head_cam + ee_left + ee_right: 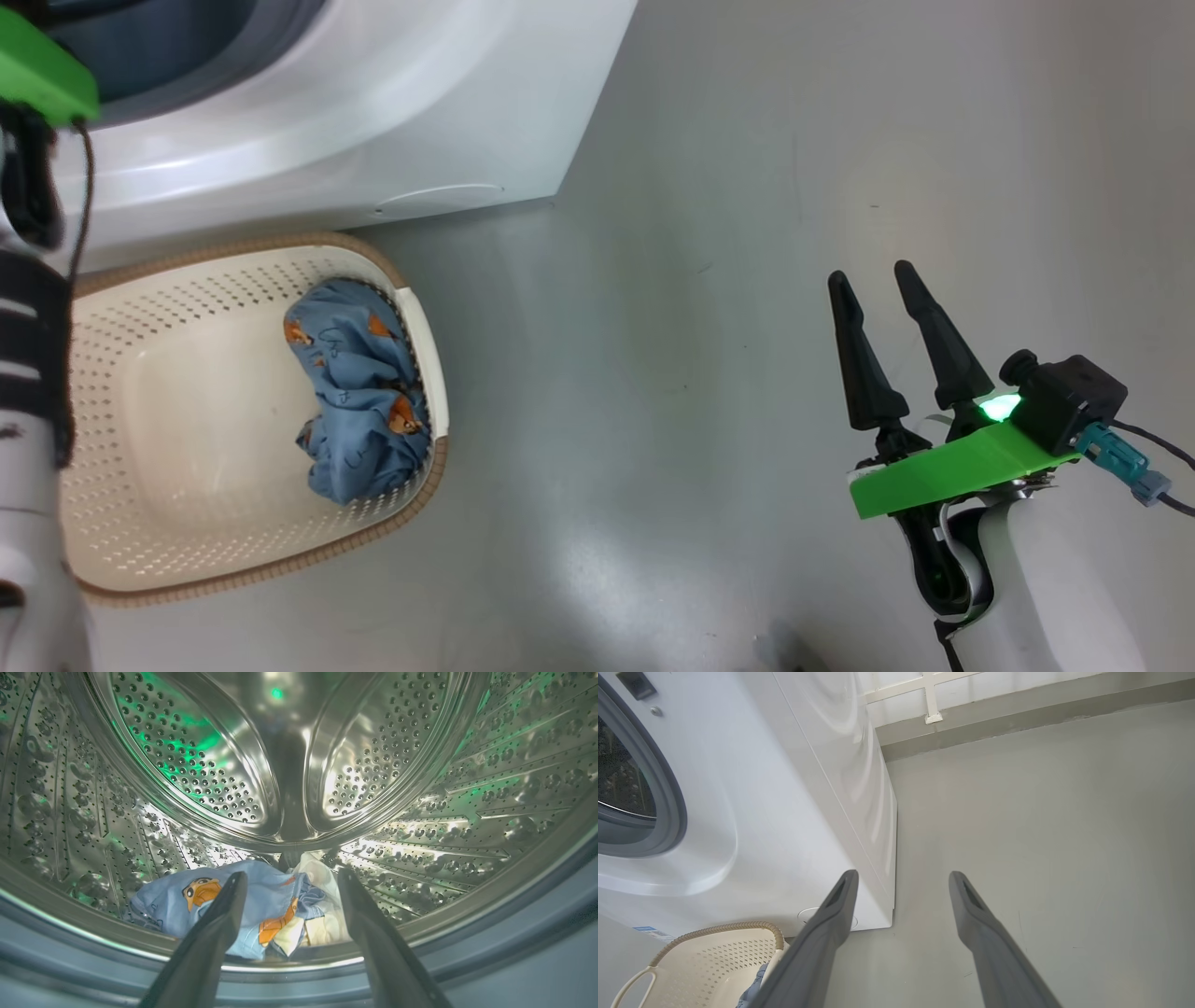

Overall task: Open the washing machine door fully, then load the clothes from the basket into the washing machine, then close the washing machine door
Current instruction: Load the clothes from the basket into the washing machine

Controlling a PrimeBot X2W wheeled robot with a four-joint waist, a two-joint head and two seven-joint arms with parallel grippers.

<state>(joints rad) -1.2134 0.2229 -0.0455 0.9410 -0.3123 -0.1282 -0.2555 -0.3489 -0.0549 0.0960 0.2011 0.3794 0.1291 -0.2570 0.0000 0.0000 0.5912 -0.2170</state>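
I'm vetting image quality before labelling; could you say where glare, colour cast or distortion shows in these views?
Left wrist view: green light tints the glinting drum; head view: pale sheen on the floor, a green lamp glowing behind the right gripper; right wrist view: even light, the washing machine looks bowed.

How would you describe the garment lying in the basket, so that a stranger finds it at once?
Find the big white washing machine; on the floor before it stands a cream perforated basket with a brown rim. Crumpled against its right wall lies a light-blue garment with orange prints; its lookalike lies in the drum instead.
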